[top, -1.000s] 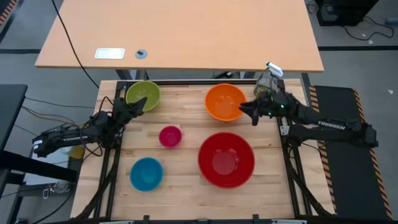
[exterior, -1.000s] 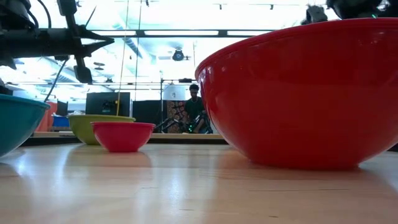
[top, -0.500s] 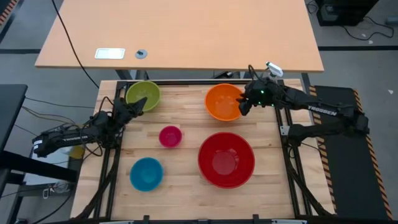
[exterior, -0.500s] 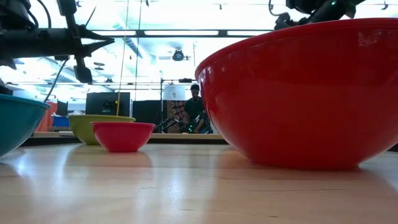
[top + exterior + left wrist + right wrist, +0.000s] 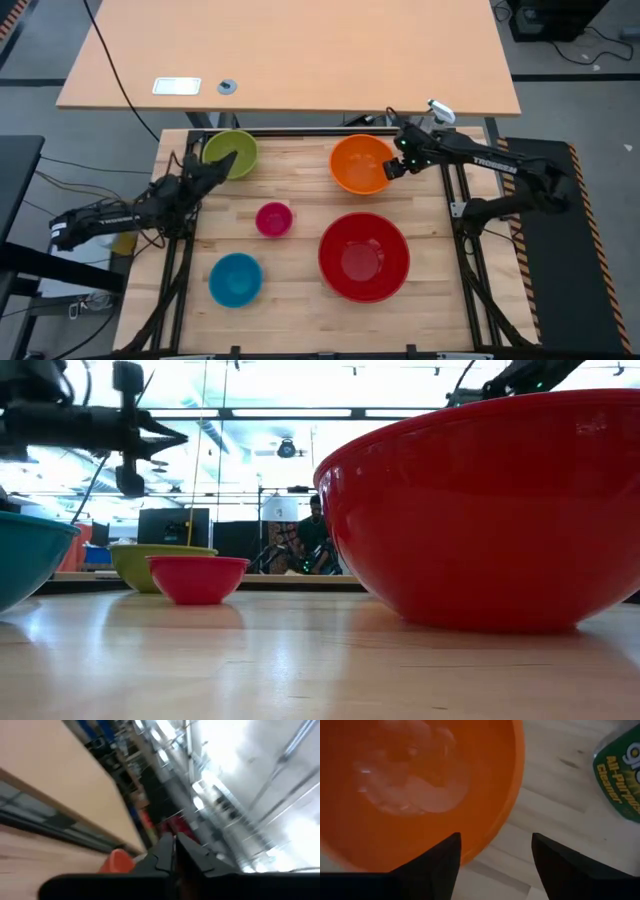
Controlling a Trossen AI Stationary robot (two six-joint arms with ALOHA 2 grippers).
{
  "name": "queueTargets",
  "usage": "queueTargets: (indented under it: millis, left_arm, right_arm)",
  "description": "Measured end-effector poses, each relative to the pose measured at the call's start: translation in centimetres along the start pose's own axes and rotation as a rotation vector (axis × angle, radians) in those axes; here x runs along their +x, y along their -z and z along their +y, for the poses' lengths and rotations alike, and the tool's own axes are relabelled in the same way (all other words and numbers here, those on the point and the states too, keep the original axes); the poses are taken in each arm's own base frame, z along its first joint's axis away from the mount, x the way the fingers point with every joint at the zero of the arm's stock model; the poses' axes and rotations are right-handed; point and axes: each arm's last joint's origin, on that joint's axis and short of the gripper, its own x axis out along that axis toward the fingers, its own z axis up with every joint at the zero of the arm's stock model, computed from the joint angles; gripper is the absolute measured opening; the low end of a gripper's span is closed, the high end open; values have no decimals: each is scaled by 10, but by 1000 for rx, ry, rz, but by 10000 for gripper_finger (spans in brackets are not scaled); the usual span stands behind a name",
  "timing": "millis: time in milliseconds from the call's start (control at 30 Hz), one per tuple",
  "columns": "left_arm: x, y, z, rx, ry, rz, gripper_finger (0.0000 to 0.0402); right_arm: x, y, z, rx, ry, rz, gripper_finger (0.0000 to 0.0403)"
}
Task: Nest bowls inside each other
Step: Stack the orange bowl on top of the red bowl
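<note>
Five bowls rest on their bases on the wooden table [image 5: 300, 310]: lime green [image 5: 232, 148] far left, orange [image 5: 360, 163] far right, pink [image 5: 273, 218] in the middle, blue [image 5: 236, 279] near left, red [image 5: 364, 256] near right. My right gripper [image 5: 495, 847] is open and points steeply down over the orange bowl's right rim [image 5: 512, 805], one finger above the inside and one above the table outside. No contact shows. My left gripper [image 5: 226, 163] is shut and roughly level, in the air over the green bowl.
A clear spray bottle with a green label [image 5: 620, 775] stands just right of the orange bowl, close to my right gripper. A larger desk [image 5: 290, 60] lies beyond the far edge. In the low view the red bowl [image 5: 490, 510] fills the right half.
My right gripper has come down beside the orange bowl, tipping from near level to steeply down over the bowl's right rim. My left gripper has rolled a little in place. No bowl has moved.
</note>
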Motion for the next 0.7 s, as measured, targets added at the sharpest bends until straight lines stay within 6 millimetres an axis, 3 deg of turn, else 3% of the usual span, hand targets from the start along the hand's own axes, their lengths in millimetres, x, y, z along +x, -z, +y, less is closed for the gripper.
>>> queueTargets:
  millis: [333,567,700]
  left_arm:
    - [30,-5,-39,359,-151,217,155]
    - [41,-1,-47,411,-232,340,171]
    - [44,3,-44,390,-252,358,172]
  right_arm:
    - [47,-13,5,-48,44,84,211]
    - [69,-13,7,-93,74,138,126]
    - [70,-15,10,-94,29,136,70]
